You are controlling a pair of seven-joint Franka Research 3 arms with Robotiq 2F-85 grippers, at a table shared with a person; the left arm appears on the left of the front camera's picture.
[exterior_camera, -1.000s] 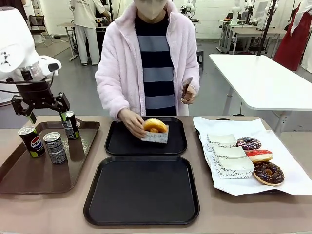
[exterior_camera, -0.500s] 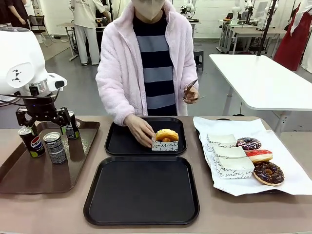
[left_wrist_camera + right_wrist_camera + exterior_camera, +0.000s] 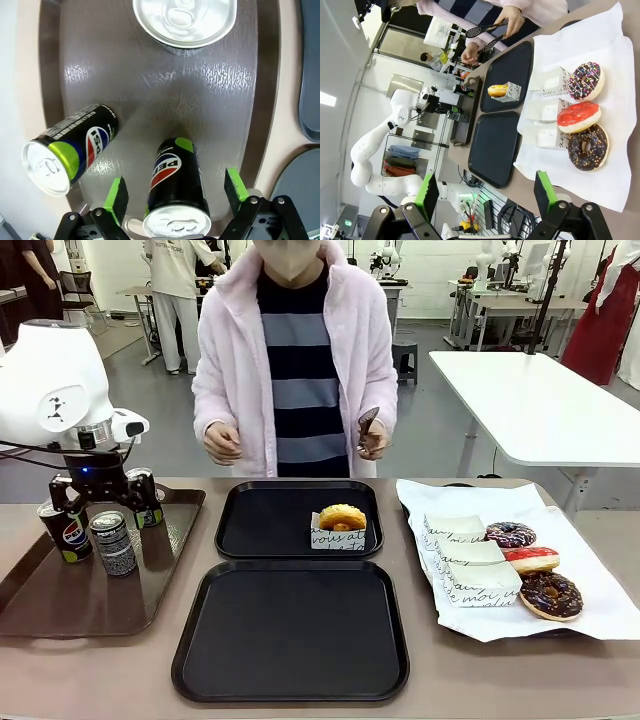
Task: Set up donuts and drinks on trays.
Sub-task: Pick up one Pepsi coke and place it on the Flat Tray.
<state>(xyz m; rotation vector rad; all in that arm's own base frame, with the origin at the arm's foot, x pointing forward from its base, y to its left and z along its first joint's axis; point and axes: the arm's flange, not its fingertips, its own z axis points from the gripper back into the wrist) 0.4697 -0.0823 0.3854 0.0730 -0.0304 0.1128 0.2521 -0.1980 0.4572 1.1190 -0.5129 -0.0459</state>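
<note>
Table [image 3: 500, 680]: far tray [image 3: 260, 525] holds one donut [image 3: 342, 516].

brown tray [image 3: 60, 610] at the left, white paper sheet [image 3: 605, 615] at the right, dark tongs [image 3: 366, 426] farther back

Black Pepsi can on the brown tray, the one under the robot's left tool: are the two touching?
Apart. The left wrist view shows the open black left tool straddling the slim black Pepsi can, with a clear gap inside each green pad.
</note>
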